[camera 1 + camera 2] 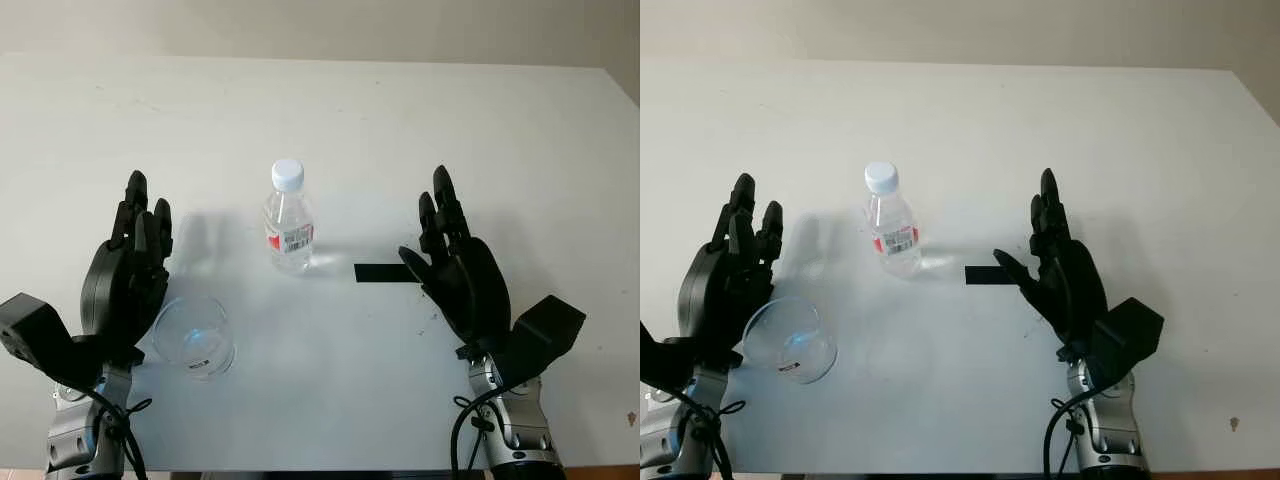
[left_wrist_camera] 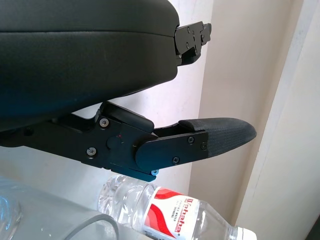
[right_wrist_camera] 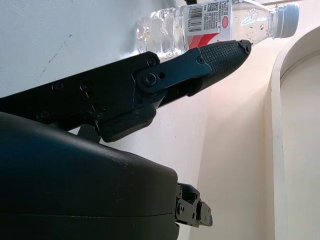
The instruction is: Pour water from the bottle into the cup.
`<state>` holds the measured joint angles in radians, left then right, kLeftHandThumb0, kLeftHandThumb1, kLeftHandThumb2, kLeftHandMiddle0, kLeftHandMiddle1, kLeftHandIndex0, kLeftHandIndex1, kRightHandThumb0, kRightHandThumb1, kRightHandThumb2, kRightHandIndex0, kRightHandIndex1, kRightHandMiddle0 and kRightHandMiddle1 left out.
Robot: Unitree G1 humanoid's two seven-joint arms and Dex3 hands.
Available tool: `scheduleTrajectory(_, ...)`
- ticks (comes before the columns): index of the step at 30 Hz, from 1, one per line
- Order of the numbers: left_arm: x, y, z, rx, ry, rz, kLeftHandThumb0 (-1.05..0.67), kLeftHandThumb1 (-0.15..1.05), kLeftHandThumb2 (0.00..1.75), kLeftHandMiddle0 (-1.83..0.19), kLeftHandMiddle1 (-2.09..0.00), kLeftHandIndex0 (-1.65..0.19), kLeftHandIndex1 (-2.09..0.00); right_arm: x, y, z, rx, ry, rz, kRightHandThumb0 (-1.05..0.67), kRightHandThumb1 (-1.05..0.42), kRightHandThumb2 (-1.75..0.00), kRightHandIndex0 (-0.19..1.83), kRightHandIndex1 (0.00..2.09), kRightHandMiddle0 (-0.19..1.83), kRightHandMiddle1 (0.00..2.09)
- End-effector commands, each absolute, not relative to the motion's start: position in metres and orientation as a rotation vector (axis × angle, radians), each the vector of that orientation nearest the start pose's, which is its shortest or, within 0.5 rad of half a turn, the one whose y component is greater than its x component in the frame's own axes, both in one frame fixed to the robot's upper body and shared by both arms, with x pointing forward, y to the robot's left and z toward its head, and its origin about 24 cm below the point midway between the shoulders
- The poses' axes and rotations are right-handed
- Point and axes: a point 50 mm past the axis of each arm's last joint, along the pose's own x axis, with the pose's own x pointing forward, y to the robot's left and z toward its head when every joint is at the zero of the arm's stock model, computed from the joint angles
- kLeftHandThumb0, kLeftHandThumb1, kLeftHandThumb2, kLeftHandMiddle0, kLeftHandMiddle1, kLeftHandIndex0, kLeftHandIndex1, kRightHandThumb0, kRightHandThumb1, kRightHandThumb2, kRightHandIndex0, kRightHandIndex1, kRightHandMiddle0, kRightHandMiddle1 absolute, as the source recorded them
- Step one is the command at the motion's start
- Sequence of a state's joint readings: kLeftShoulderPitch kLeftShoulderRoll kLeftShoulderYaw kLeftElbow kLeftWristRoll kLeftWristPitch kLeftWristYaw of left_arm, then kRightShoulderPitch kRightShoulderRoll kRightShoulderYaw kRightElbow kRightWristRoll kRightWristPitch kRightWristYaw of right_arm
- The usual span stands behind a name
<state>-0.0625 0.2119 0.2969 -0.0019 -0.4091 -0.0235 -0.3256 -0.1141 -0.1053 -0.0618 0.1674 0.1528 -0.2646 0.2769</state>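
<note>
A clear water bottle (image 1: 288,222) with a white cap and red label stands upright near the middle of the white table (image 1: 350,120). An empty clear cup (image 1: 194,335) stands to its front left. My left hand (image 1: 135,255) is open just left of the cup, holding nothing. My right hand (image 1: 450,250) is open well to the right of the bottle, also holding nothing. The bottle (image 2: 175,212) appears past the left hand's finger in the left wrist view, and the bottle (image 3: 210,22) lies beyond the right hand's fingertip in the right wrist view.
A short strip of black tape (image 1: 382,273) lies on the table between the bottle and my right hand. The table's right edge (image 1: 620,90) runs along the far right, and its front edge lies close below both wrists.
</note>
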Motion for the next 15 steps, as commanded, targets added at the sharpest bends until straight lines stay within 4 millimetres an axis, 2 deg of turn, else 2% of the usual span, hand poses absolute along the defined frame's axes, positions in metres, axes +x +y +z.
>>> scheduleTrajectory(1,0.253,0.242,0.084,-0.164,-0.207,-0.056,-0.74,1.05,0.58,0.19,-0.05,0.19,-0.02,0.269,-0.170,0.062,0.009,-0.232,0.224,-0.85,-1.03,-0.05,-0.19,0.00,-0.19,0.00)
scheduleTrajectory(10,0.258,0.240,0.082,-0.180,-0.206,-0.059,-0.75,1.05,0.56,0.19,-0.04,0.19,0.00,0.277,-0.168,0.060,-0.001,-0.217,0.263,-0.86,-1.03,-0.05,-0.19,0.00,-0.19,0.00)
scheduleTrajectory(15,0.260,0.242,0.083,-0.173,-0.206,-0.053,-0.75,1.05,0.58,0.19,-0.05,0.19,-0.01,0.297,-0.146,0.076,-0.082,-0.270,0.375,-0.93,-1.04,-0.06,-0.19,0.00,-0.19,0.00)
